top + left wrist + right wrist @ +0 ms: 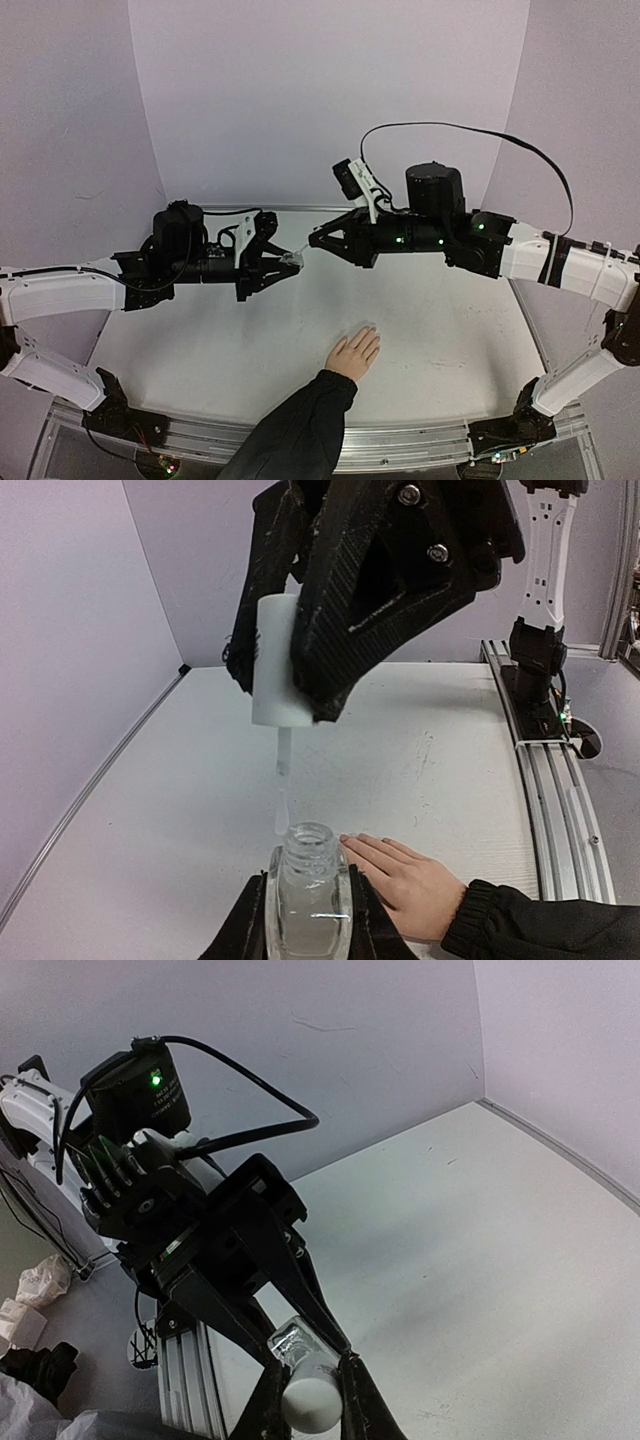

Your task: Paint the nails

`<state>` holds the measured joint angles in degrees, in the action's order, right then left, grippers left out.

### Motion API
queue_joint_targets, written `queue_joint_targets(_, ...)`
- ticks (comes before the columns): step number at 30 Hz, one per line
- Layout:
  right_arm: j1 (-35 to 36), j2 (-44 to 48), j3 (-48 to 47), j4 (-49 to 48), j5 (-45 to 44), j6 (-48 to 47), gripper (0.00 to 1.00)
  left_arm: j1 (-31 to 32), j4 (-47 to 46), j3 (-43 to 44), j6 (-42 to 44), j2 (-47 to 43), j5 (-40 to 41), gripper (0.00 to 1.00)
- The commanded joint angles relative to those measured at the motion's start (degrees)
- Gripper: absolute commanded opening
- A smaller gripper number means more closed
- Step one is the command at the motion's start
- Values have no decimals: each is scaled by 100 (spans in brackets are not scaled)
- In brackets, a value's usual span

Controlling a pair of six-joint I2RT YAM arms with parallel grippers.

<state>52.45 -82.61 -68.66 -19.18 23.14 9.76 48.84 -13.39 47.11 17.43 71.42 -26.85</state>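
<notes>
1. Left arm: reaches in level from the left edge of the overhead view toward the centre. My left claw is closed narrow on a small clear bottle, one finger on each side of the glass. The bottle stands upright at the bottom centre of the left wrist view, its mouth open. The contents look clear; I cannot tell the fill level.

2. Right arm: reaches in from the right edge of the overhead view, its tip meeting the left tip near the centre of the frame. My right claw is clamped on a white cap, held above the bottle. A thin brush hangs straight down from the cap. Its tip sits just above the bottle mouth; I cannot tell whether it touches the rim.

3. Task item: a hand with a dark sleeve lies flat, palm down, on the white table, at the lower right of the left wrist view. The nails point toward the bottle, and the nearest fingertip is well away from it. The brush is clear of the nails.
</notes>
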Motion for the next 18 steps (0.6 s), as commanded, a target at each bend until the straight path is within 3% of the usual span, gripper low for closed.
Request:
queue_joint_targets(1, 46, -6, -301, -200, 80, -92, 0, 38, -173, 26, 85, -3, -4, 0)
queue_joint_targets(18, 90, 86, -258, -105, -13, -166, 0, 43, -173, 18, 104, 4, 39, 0)
